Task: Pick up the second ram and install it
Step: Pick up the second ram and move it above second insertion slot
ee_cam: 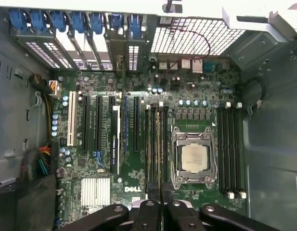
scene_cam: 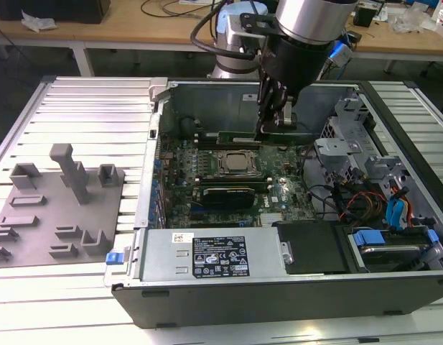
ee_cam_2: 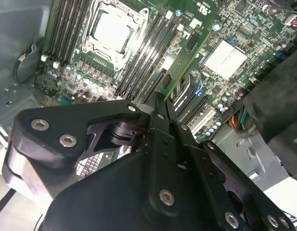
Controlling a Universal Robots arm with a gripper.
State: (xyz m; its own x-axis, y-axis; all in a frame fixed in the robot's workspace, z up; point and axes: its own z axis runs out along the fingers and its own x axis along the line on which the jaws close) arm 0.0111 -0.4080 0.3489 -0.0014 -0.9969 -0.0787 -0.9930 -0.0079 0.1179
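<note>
In the exterior view my gripper (scene_cam: 268, 131) hangs inside the open computer case, shut on the second ram (scene_cam: 239, 136), a long green stick held level well above the motherboard (scene_cam: 278, 194). The second wrist view shows the shut fingertips (ee_cam_2: 157, 103) with the green stick (ee_cam_2: 184, 62) running away from them over the black memory slots (ee_cam_2: 148, 53). Seen edge-on in the first wrist view, the stick (ee_cam: 159, 144) lies along the slot bank beside the processor socket (ee_cam: 194, 159), in front of the gripper (ee_cam: 160, 204). It touches no slot.
Another dark stick (scene_cam: 225, 192) stands in a slot on the socket's near side. The grey holder tray (scene_cam: 56, 208) with upright blocks lies on the exterior view's left. A power supply (scene_cam: 207, 255), cables (scene_cam: 357, 201) and a drive cage (scene_cam: 379, 172) crowd the case.
</note>
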